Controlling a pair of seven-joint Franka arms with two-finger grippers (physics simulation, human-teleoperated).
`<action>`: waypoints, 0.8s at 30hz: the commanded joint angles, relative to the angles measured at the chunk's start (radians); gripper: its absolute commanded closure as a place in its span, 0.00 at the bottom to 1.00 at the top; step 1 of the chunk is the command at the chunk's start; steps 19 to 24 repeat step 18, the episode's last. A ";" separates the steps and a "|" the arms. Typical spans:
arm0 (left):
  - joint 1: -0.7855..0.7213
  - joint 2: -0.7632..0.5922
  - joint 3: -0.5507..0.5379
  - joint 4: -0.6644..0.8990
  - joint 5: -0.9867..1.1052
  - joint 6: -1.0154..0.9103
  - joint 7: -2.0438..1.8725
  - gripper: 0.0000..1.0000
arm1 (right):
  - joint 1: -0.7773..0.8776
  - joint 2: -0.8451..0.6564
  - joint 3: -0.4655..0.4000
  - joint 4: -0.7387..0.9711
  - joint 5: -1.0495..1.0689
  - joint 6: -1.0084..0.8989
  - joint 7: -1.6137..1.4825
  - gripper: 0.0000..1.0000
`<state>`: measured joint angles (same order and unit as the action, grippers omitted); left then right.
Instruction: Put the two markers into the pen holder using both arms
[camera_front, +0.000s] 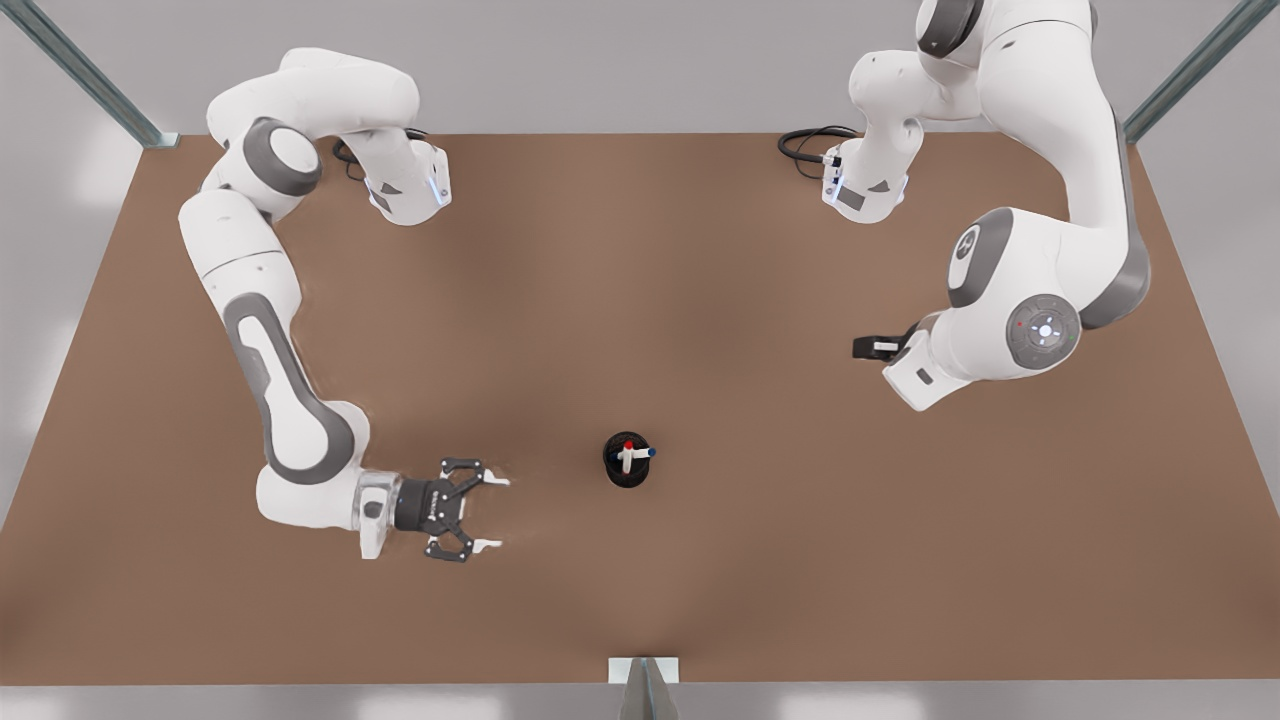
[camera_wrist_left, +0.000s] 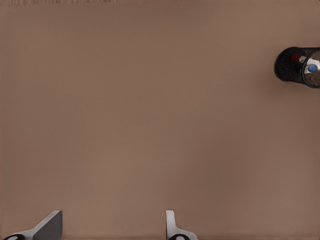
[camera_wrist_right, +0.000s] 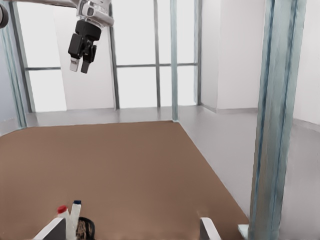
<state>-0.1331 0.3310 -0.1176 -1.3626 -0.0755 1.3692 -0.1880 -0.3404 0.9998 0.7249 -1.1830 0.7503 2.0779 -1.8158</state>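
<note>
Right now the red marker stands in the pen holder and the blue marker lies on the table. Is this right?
No: the blue marker is also in the pen holder, beside the red marker, as the front view shows. The right gripper hangs open near it; the left gripper waits farther off.

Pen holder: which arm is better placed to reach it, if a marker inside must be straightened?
Right, probably. The right gripper is open, low and aimed at the pen holder, which holds both markers. The left gripper hangs open, higher and farther away.
</note>
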 joint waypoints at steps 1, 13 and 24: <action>0.001 -0.001 -0.001 0.000 -0.001 -0.001 0.042 0.00 | -0.026 -0.088 -0.021 0.077 -0.599 -0.563 1.988 0.00; 0.004 -0.001 0.001 0.004 0.043 -0.002 0.044 0.00 | 0.247 -0.828 -0.568 -0.173 -0.789 -0.771 2.089 0.00; 0.004 -0.001 0.001 0.004 0.043 -0.002 0.044 0.00 | 0.245 -0.836 -0.570 -0.179 -0.793 -0.766 2.081 0.00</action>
